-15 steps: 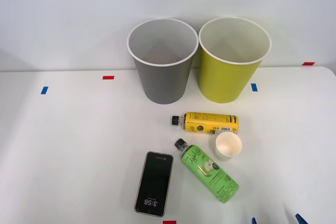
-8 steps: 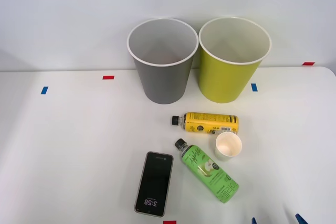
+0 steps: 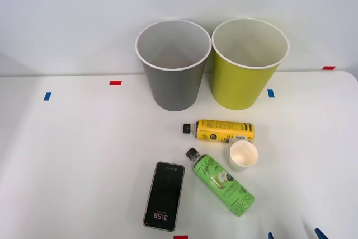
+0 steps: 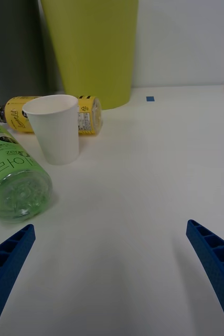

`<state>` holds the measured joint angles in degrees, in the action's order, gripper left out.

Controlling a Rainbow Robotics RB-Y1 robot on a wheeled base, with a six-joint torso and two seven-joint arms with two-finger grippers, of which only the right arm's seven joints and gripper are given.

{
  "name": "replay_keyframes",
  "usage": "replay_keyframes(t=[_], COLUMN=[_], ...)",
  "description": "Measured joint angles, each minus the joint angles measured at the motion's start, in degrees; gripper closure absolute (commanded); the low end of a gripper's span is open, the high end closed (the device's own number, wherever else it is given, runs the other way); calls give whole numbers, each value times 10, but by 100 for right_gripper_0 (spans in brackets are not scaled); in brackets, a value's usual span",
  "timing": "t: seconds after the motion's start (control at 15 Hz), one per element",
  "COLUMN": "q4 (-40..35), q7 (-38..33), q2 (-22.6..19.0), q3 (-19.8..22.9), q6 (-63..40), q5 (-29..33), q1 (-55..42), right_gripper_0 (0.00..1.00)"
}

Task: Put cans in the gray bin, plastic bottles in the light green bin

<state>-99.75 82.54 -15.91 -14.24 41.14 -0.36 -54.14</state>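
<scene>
Right wrist view: green bottle (image 4: 9, 176) beside fingers (image 4: 7, 262).

Read "3:58" in white digits on the lit screen of the black phone (image 3: 164, 196), lying flat on the white table (image 3: 67, 155). Saw Korean lettering along the green bottle (image 4: 9, 176) label in the wrist view, too partial to read. Black print on the yellow bottle (image 3: 222, 131) label stayed too small to make out.

2 bottles (image 3: 218, 131) lie before bins (image 3: 173, 62), cup (image 3: 243, 155) btwn them.
</scene>
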Motion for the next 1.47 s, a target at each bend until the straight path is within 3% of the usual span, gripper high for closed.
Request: replay_keyframes(t=[1.47], q4=[0], q7=[0], q2=[0], q3=[0], q6=[0], q5=[0], q1=[0], right_gripper_0=[0])
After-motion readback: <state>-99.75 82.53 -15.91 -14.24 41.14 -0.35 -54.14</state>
